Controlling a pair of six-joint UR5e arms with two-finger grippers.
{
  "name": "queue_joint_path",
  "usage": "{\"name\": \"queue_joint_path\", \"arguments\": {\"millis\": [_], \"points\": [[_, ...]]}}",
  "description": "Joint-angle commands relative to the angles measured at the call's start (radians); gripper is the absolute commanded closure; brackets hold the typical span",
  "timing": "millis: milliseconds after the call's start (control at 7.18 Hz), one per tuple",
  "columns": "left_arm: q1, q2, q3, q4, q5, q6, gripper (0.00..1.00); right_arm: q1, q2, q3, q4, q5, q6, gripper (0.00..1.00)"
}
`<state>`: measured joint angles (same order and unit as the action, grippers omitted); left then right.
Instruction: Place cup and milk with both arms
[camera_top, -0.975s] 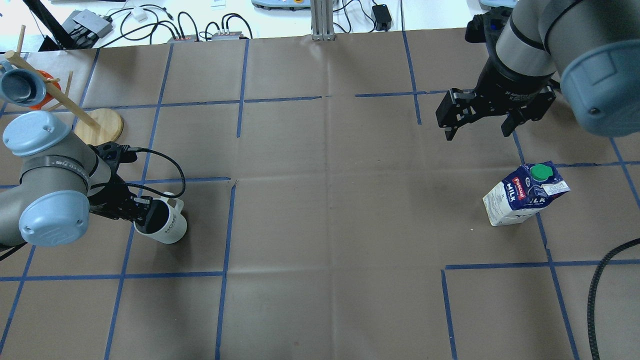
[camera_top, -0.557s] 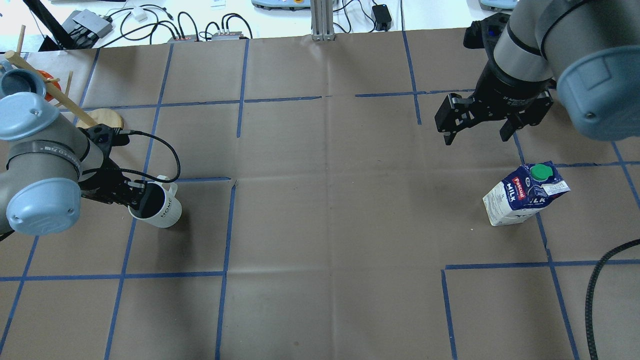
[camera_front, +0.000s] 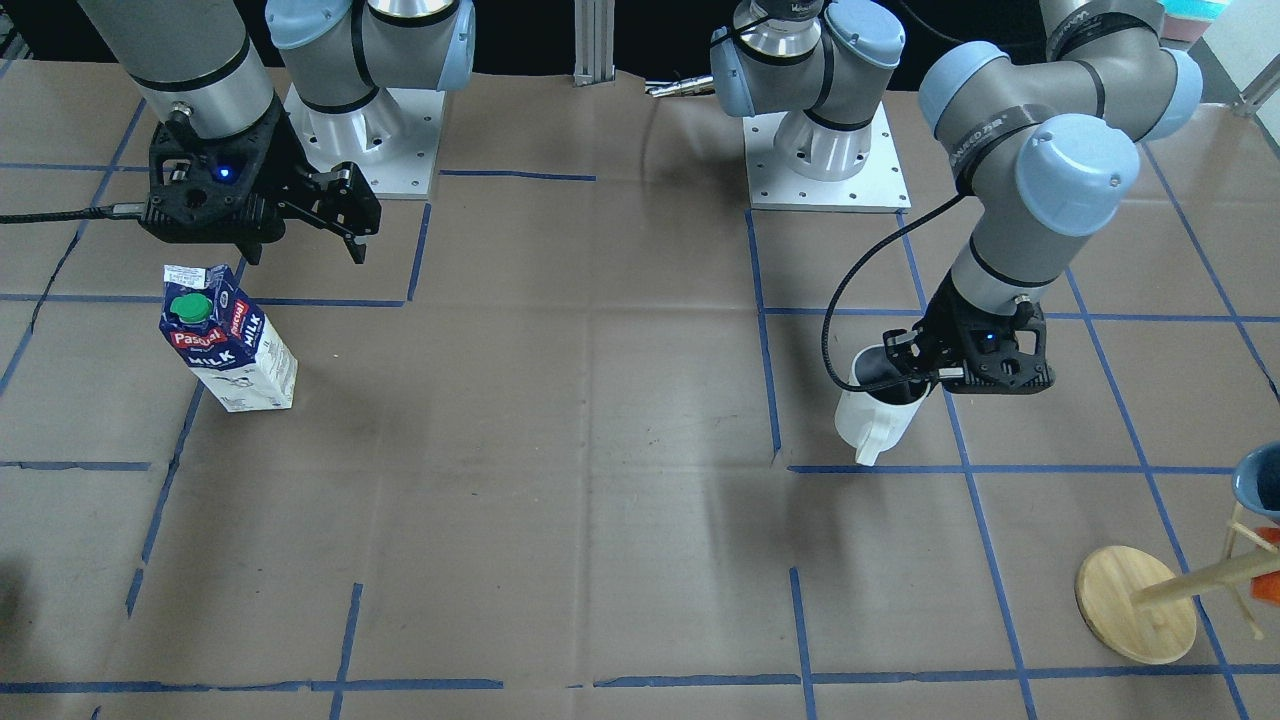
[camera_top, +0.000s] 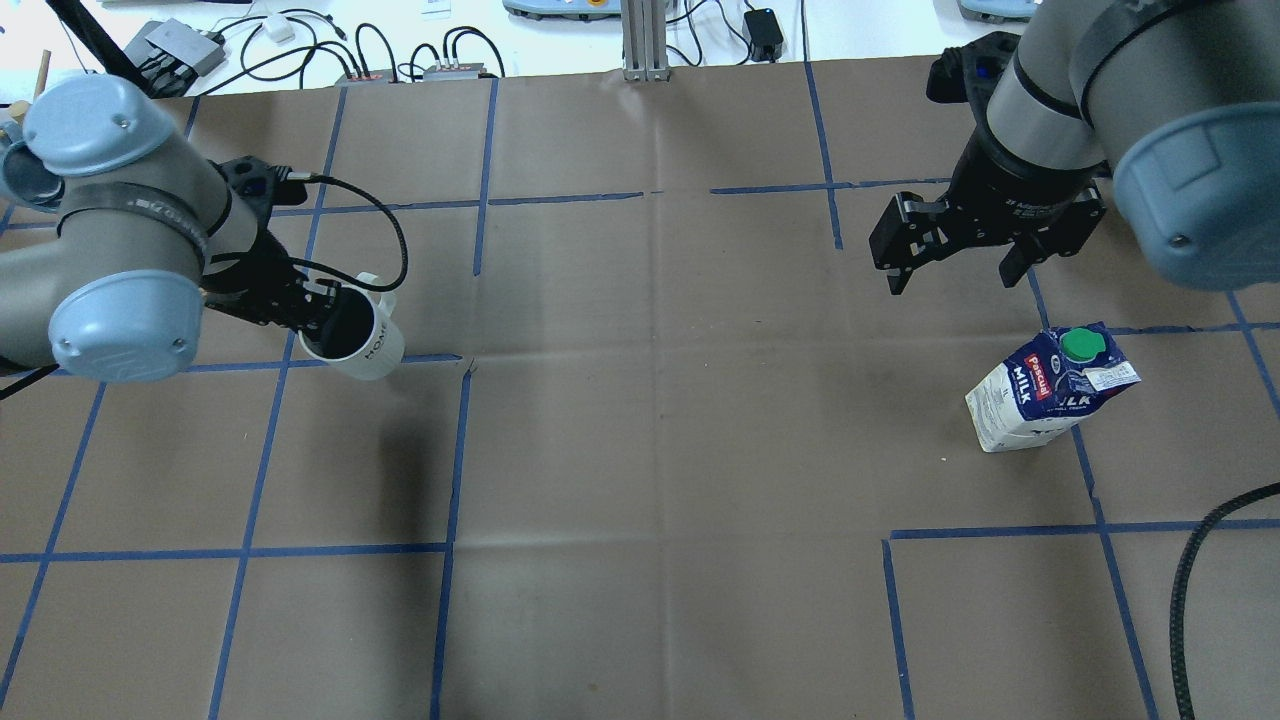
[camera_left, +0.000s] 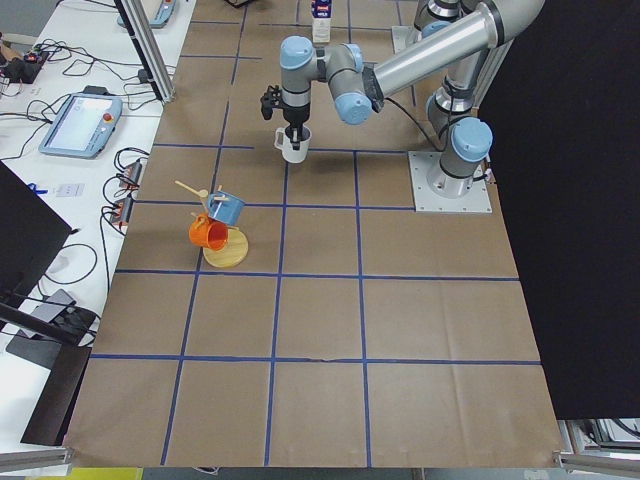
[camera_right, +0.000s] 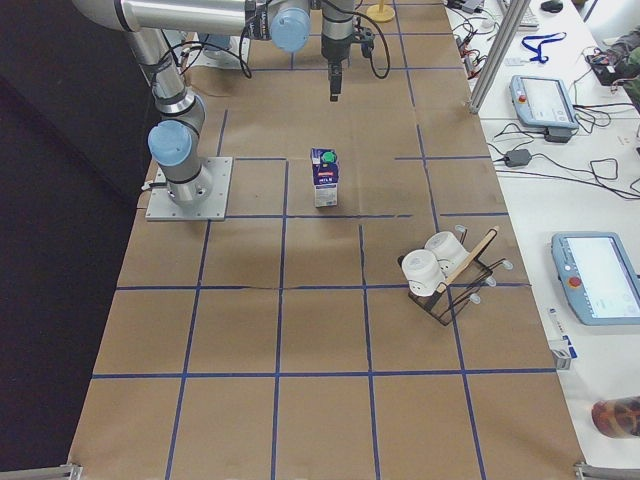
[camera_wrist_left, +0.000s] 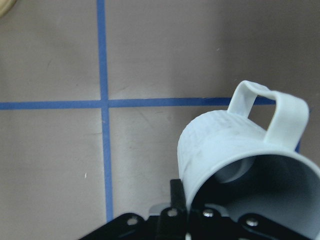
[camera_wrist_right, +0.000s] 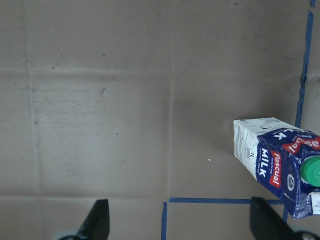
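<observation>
White ceramic mug (camera_top: 365, 345) is pinched by its rim in our left end effector (camera_top: 315, 320); our right end effector (camera_top: 950, 280) hovers spread near the blue-and-white milk carton (camera_top: 1040, 395).

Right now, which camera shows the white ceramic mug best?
Exterior front-facing: the white ceramic mug shows nearly whole, handle toward the camera, rim held by the left tool. Overhead shows its lettering, but the tool hides part of its rim. Left wrist crops it, and exterior left shows it tiny.

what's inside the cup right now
One finger of the left gripper reaches inside the cup, pinching its wall. Otherwise only the dark grey inside shows; the bottom is shadowed, so contents cannot be ruled out.
</observation>
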<state>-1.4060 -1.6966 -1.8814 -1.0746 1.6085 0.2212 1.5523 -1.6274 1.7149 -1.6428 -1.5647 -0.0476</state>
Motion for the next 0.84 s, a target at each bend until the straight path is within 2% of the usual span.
{"name": "queue_joint_path", "arguments": {"millis": [0, 418, 557, 697], "points": [[-0.141, -0.188, 0.271, -0.086, -0.001, -0.051, 1.0, 0.0, 0.0, 0.0, 0.0, 0.0, 0.0, 0.0], [-0.307, -0.493, 0.658, -0.177, -0.027, -0.292, 1.0, 0.0, 0.0, 0.008, -0.002, 0.0, 0.0, 0.0], [-0.321, -0.55, 0.767, -0.288, -0.028, -0.348, 1.0, -0.001, -0.002, 0.015, -0.006, 0.0, -0.002, 0.0], [-0.336, -0.621, 0.856, -0.324, -0.036, -0.386, 1.0, -0.001, -0.002, 0.015, -0.006, 0.0, 0.0, 0.0]]}}
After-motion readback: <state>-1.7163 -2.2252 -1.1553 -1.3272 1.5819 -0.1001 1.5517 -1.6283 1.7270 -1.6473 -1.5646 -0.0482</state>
